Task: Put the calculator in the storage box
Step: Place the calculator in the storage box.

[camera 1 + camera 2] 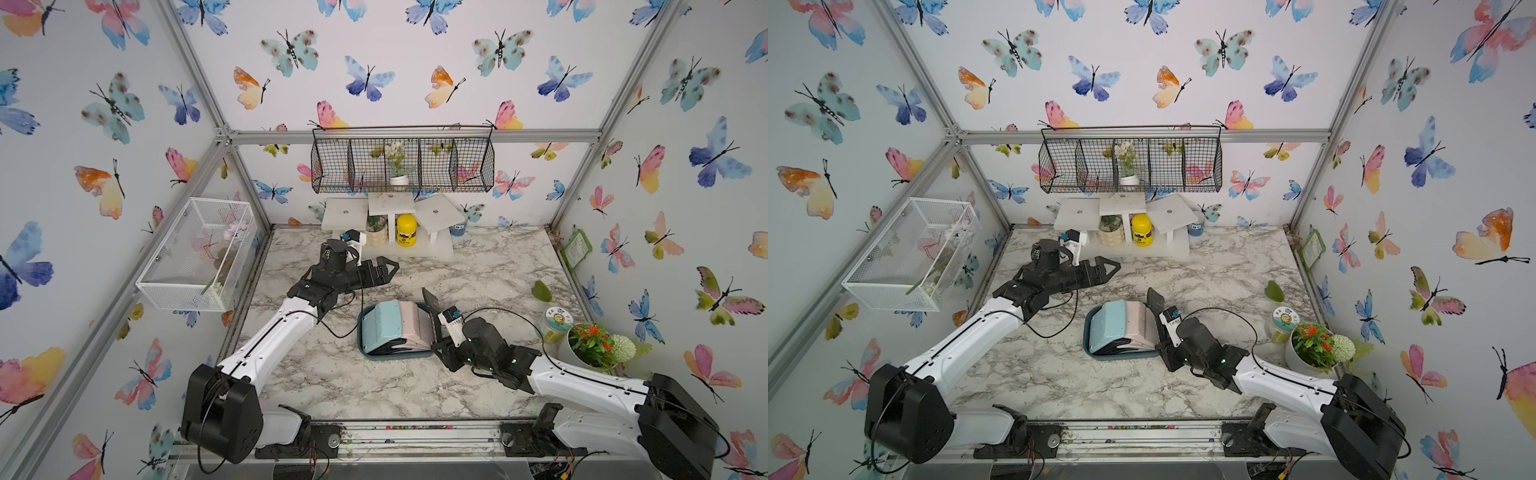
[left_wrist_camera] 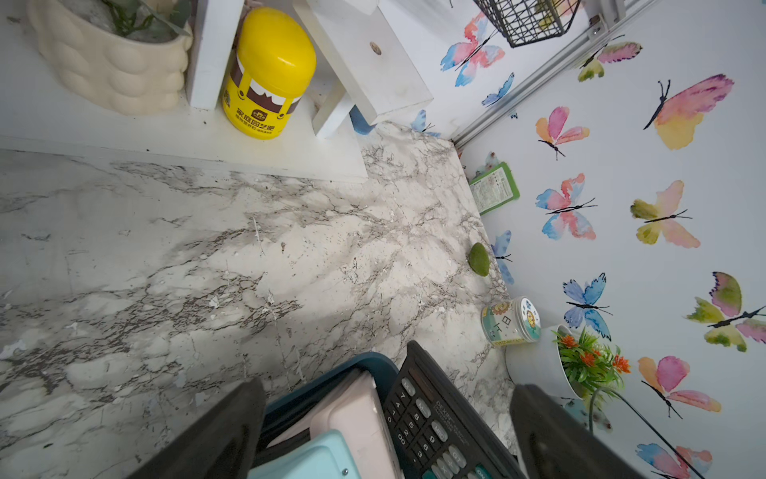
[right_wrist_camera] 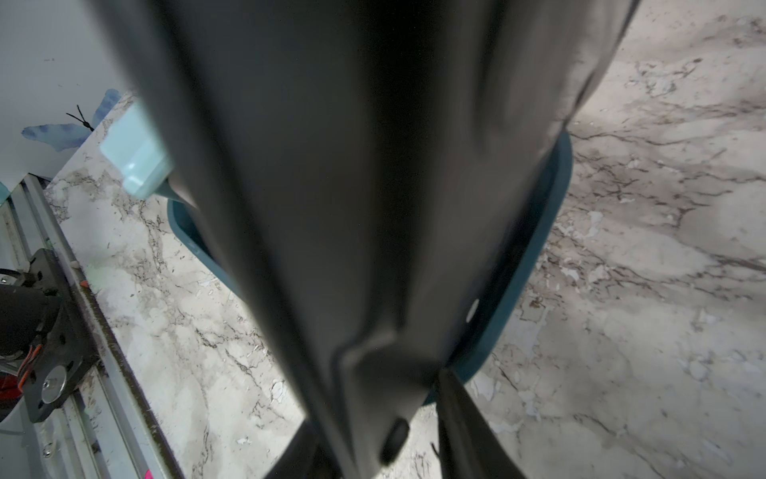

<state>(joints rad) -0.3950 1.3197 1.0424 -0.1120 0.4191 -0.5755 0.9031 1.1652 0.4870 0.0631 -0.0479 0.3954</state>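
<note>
**Seating the black calculator at the right end of the box**

Top views: One teal storage box [image 1: 399,355] sits mid-bench [image 1: 478,266]. The right hand [image 1: 438,334] is clamped on the black calculator [image 1: 430,300], which stands on edge, tilted, at the box's right end. The left hand [image 1: 388,267] hangs spread wide and empty over the bench further back, well apart from the box. The box holds one light-blue calculator [image 1: 380,328] and one pink calculator [image 1: 413,324], both leaning. There are dark slabs [image 1: 395,344] beneath them; I cannot tell how many.

Left wrist: The black calculator's key face [image 2: 431,419] is turned toward the pink one, just beside it. Whether its lower edge is inside the right wall or on the rim, I cannot tell.

Right wrist: The calculator's grey back [image 3: 373,207] fills the frame, with teal rim [image 3: 553,215] showing on either side.

Judgement: Lower it along the same lean as the stack, into the gap by the right wall. Let go only once the lower edge is bottomed, or it may tip out over the rim.

Tally: three calculators clearly seen, one box, two hands.
</note>
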